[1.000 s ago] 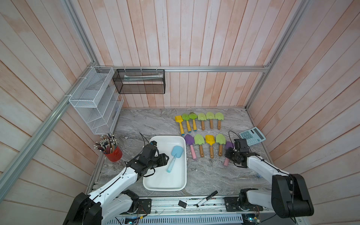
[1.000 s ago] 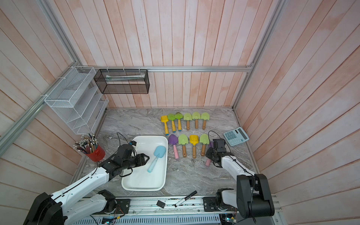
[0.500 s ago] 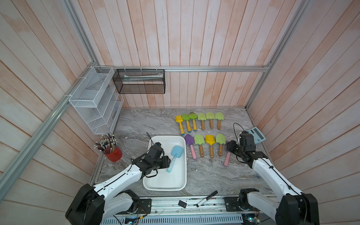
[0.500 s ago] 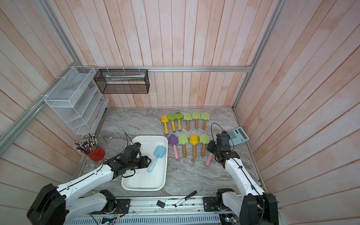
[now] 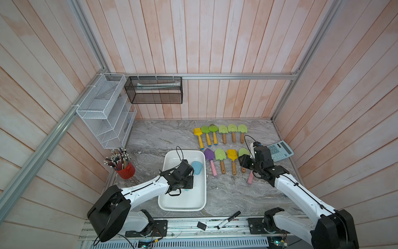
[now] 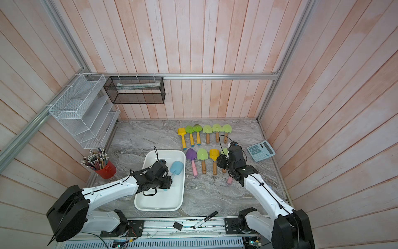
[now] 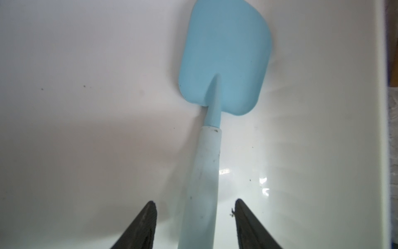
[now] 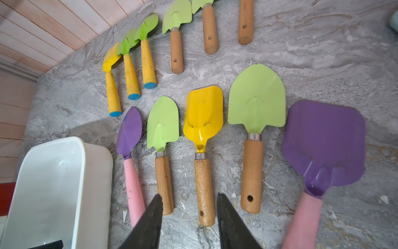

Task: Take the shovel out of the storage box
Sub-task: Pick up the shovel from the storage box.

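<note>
**A:** What is the room like?

**B:** It is a small booth with pale pink wooden plank walls (image 5: pixel 215 43) framed by aluminium rails (image 5: pixel 237 75). A grey marbled table (image 5: pixel 226 194) fills the lower middle of both top views. A white wire rack (image 5: pixel 103 112) and a black mesh basket (image 5: pixel 154 90) hang on the walls at centre left. A red cup of pencils (image 5: pixel 126 170) stands at the table's left edge, and a calculator (image 5: pixel 280 149) lies at its right edge.

**A:** Where is the shovel?

**B:** The light blue shovel (image 5: pixel 197 167) lies inside the white storage box (image 5: pixel 182 209), at lower centre. Its blade points toward the back wall, close to the box's right side.

**A:** And the end effectors?

**B:** The left end effector (image 7: pixel 195 202) is down in the box. Its jaws are spread either side of the shovel's pale handle, and the wrist view shows a gap on each side. The right end effector (image 8: pixel 189 195) is released and grasps nothing. It hangs above two rows of coloured shovels (image 5: pixel 221 133) laid on the table right of the box.
</note>
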Available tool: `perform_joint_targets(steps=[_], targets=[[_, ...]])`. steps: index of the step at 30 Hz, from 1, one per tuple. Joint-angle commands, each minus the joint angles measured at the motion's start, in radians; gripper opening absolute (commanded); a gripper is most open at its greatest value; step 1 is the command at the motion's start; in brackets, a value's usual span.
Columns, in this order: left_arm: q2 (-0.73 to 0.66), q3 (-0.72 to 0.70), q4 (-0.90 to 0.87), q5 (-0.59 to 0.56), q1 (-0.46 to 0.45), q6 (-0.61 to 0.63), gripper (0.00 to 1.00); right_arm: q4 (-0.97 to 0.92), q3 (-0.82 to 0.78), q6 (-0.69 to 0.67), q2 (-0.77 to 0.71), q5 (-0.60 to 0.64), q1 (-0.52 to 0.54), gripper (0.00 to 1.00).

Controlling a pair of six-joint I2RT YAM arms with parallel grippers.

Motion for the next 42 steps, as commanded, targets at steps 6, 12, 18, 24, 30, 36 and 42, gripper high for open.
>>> perform_joint_targets(steps=[6, 12, 18, 24, 30, 36, 42], targets=[[0.075, 0.044, -0.055, -0.066, -0.054, 0.016, 0.59, 0.057, 0.004, -0.005, 0.024, -0.001, 0.029, 0.44], [0.091, 0.064, -0.082, -0.096, -0.067, 0.012, 0.47, 0.07, -0.005, -0.002, 0.022, 0.0, 0.032, 0.44], [0.108, 0.07, -0.085, -0.07, -0.074, 0.02, 0.39, 0.083, -0.014, 0.01, 0.02, 0.002, 0.034, 0.44], [0.106, 0.071, -0.089, -0.058, -0.074, 0.023, 0.27, 0.093, -0.007, 0.015, 0.022, -0.002, 0.033, 0.44], [0.028, 0.076, -0.091, -0.044, -0.068, 0.007, 0.21, 0.11, -0.008, 0.023, 0.018, -0.012, 0.06, 0.44], [-0.071, 0.065, -0.079, 0.032, -0.019, -0.006, 0.21, 0.156, -0.016, 0.035, 0.013, -0.025, 0.121, 0.45], [-0.242, -0.015, 0.043, 0.207, 0.087, -0.038, 0.21, 0.289, -0.029, 0.064, 0.022, -0.169, 0.173, 0.47]])
